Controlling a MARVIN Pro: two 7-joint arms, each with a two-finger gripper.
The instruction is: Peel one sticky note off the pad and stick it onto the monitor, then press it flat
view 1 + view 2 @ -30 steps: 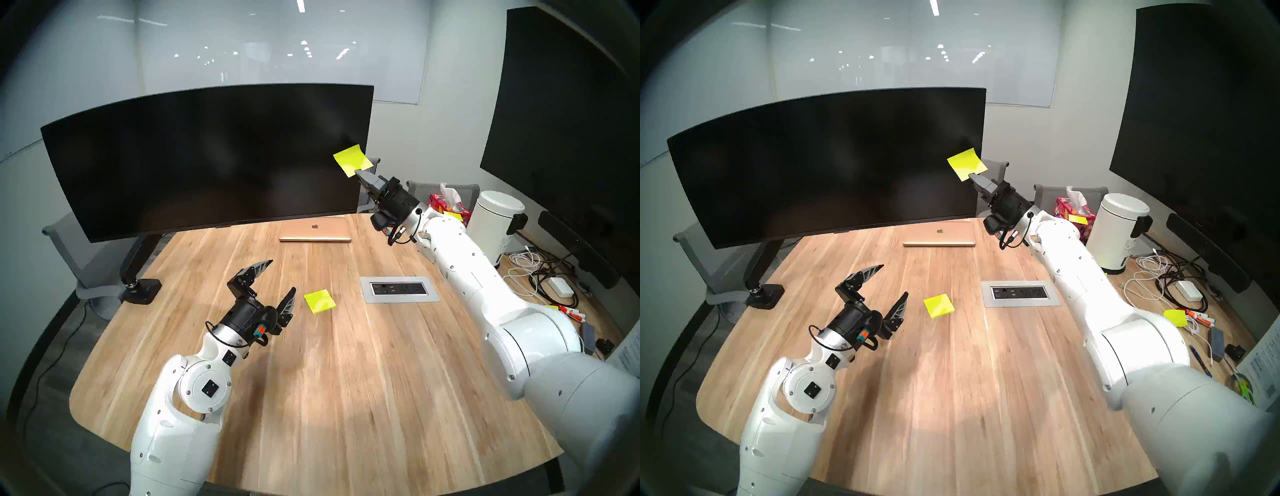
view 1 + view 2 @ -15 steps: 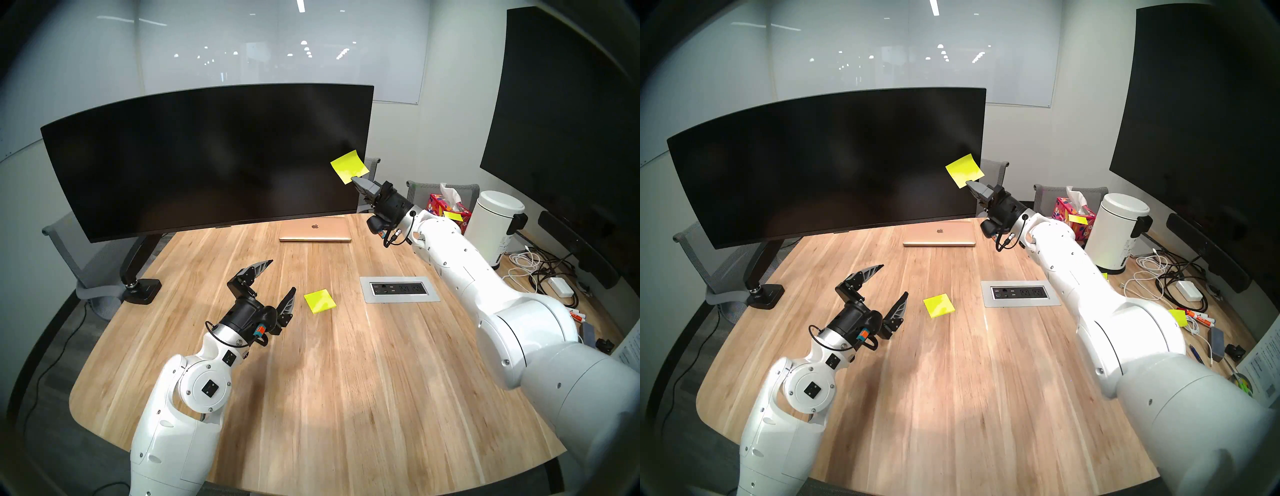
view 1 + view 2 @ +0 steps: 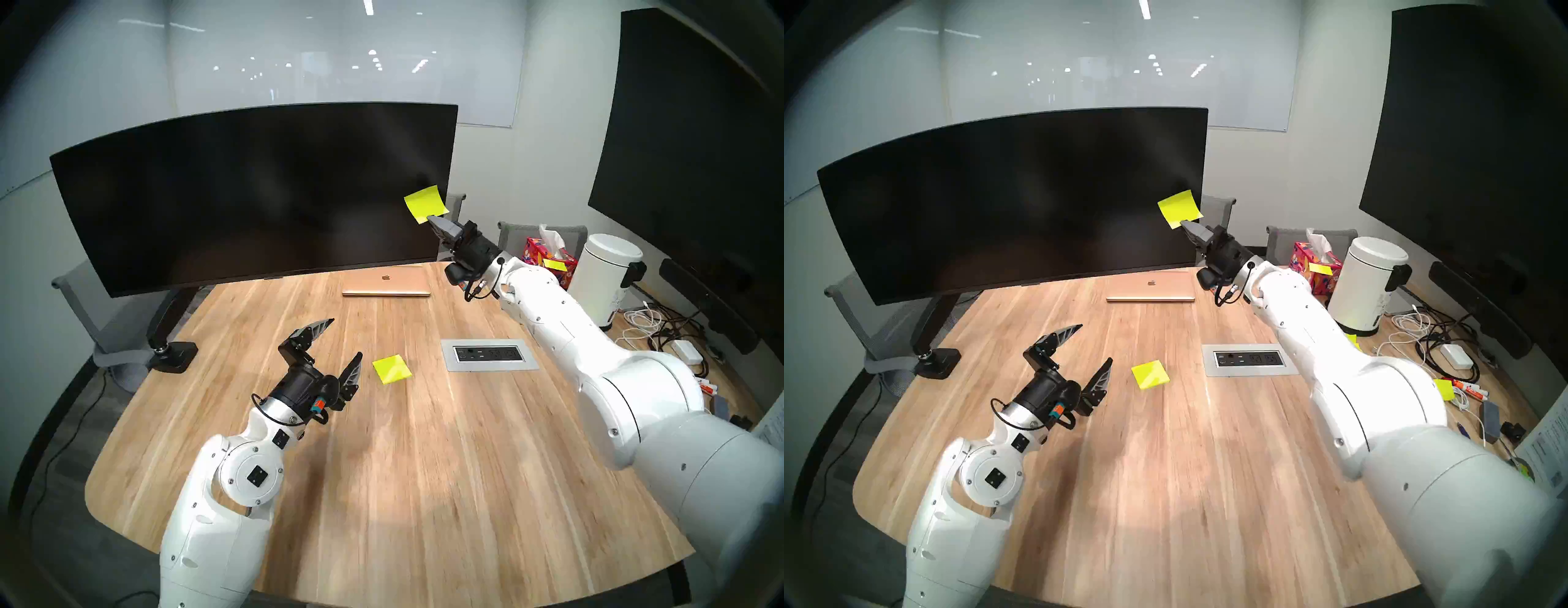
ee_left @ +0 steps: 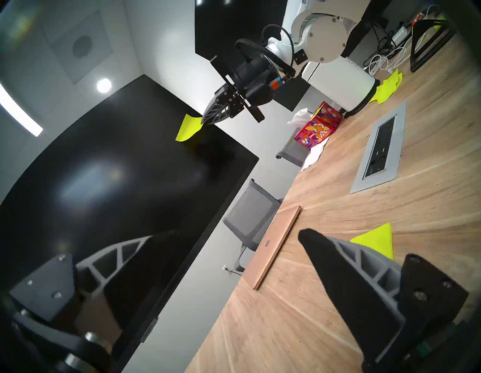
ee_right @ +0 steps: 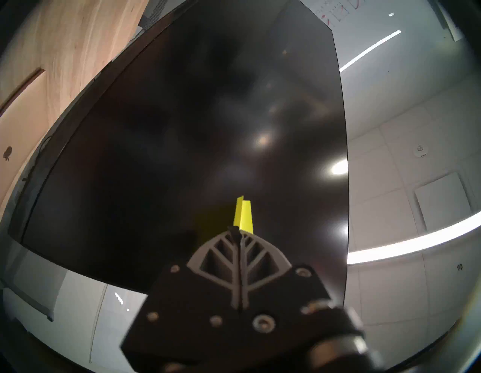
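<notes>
My right gripper (image 3: 430, 219) is shut on a corner of a neon yellow-green sticky note (image 3: 425, 203), held up in front of the right end of the wide curved black monitor (image 3: 254, 195). In the right wrist view the sticky note (image 5: 244, 213) shows edge-on above the closed fingertips, close to the dark screen (image 5: 182, 130). In the left wrist view the sticky note (image 4: 188, 128) sits over the screen near the middle of its right-hand edge; touch cannot be told. The pad (image 3: 392, 369) lies on the table's middle. My left gripper (image 3: 344, 342) hovers open just left of the pad, holding nothing.
A closed gold laptop (image 3: 386, 282) lies under the monitor's right end. A power outlet plate (image 3: 488, 354) is set into the wooden table (image 3: 382, 467). At the right stand a tissue box (image 3: 547, 254), a white bin (image 3: 611, 276) and cables. A big flat black screen (image 3: 687, 140) is on the right wall.
My right arm has carried the sticky note slightly left and toward the monitor. The left arm and the pad have not moved.
</notes>
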